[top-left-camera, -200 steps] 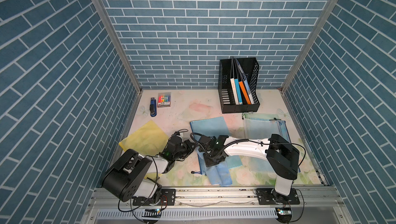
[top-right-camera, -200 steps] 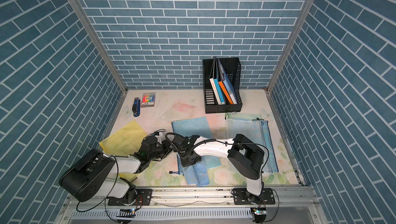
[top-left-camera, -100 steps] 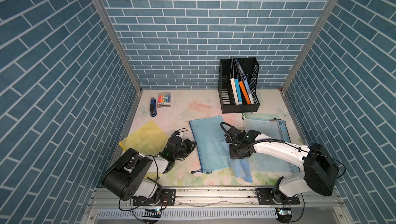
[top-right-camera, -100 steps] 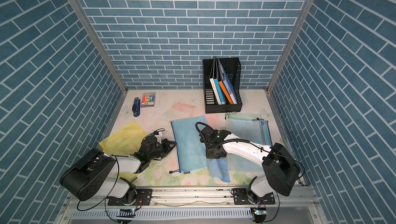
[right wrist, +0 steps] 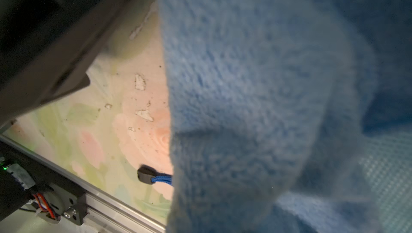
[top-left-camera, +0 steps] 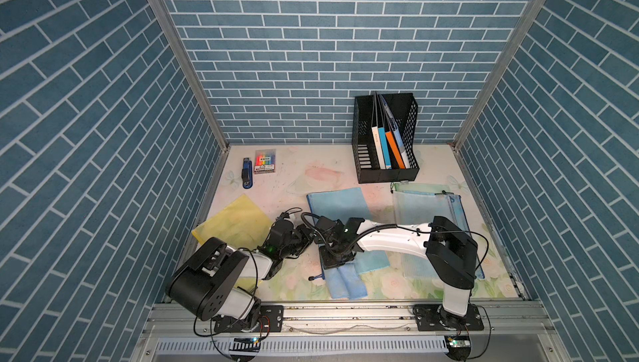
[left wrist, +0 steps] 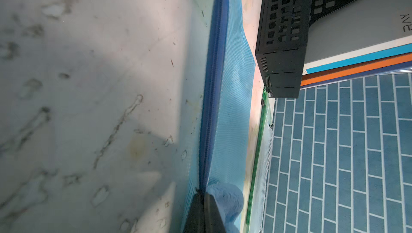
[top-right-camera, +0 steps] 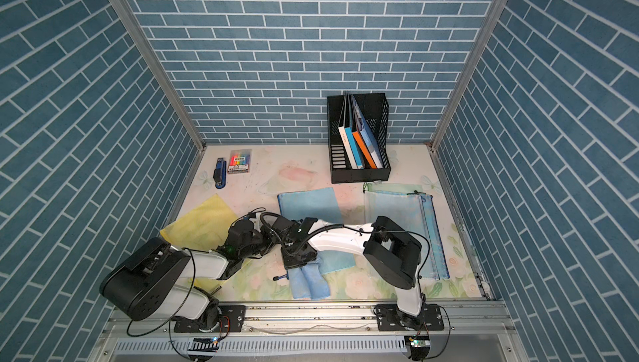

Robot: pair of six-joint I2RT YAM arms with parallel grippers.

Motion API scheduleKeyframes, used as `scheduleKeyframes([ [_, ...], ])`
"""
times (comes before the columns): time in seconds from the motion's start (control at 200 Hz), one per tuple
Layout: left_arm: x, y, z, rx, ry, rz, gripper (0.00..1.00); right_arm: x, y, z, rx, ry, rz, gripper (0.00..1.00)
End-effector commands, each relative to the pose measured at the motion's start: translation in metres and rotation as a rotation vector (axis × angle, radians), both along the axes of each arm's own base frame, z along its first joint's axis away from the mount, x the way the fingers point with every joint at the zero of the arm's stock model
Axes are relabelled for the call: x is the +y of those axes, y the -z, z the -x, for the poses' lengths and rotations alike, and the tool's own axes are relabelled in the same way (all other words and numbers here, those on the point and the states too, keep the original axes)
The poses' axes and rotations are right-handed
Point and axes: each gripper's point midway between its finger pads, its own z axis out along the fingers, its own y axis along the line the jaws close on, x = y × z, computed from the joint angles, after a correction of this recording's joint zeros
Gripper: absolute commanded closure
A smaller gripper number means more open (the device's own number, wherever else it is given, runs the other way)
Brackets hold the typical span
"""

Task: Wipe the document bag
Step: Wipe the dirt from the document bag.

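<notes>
Floral tabletop (top-left-camera: 301, 173), blue brick walls. Blue cloth (top-left-camera: 345, 280) covers near end of document bag (top-left-camera: 340, 201), right gripper (top-left-camera: 338, 260) clamped on cloth. Jaws of left gripper (left wrist: 201, 200) together at bag's left zipper edge, grip unclear. Yellow folder (top-left-camera: 238, 218) left of bag, mesh pouches (top-left-camera: 422, 204) right of it, file rack (top-left-camera: 361, 142) behind, stapler (top-left-camera: 246, 177) far behind-left.

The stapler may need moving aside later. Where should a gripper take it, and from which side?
Probably from straight above, closing across the stapler at its narrow width, on the half nearer the robot: it lies flat and slim, and that half sits clear of the highlighter pack.
</notes>
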Motion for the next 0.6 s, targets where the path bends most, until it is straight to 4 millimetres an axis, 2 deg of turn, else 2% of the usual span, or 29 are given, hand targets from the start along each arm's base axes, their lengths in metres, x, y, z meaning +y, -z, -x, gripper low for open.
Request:
scheduleKeyframes([
  [0.0, -0.002, 0.002, 0.002, -0.007, 0.011, 0.003, 1.0, -0.002, 0.016, 0.009, 0.073, 0.007, -0.004, 1.0],
  [0.105, -0.004, 0.003, 0.005, -0.004, 0.033, 0.006, 1.0, -0.022, 0.024, 0.0, 0.061, 0.091, 0.027, 1.0],
  [0.3, -0.01, 0.005, 0.009, -0.018, 0.104, -0.018, 1.0, -0.063, 0.009, -0.022, 0.0, 0.21, 0.04, 1.0],
  [0.595, -0.015, 0.005, 0.011, -0.024, 0.15, -0.028, 1.0, -0.151, 0.003, -0.036, -0.009, 0.341, 0.121, 1.0],
])
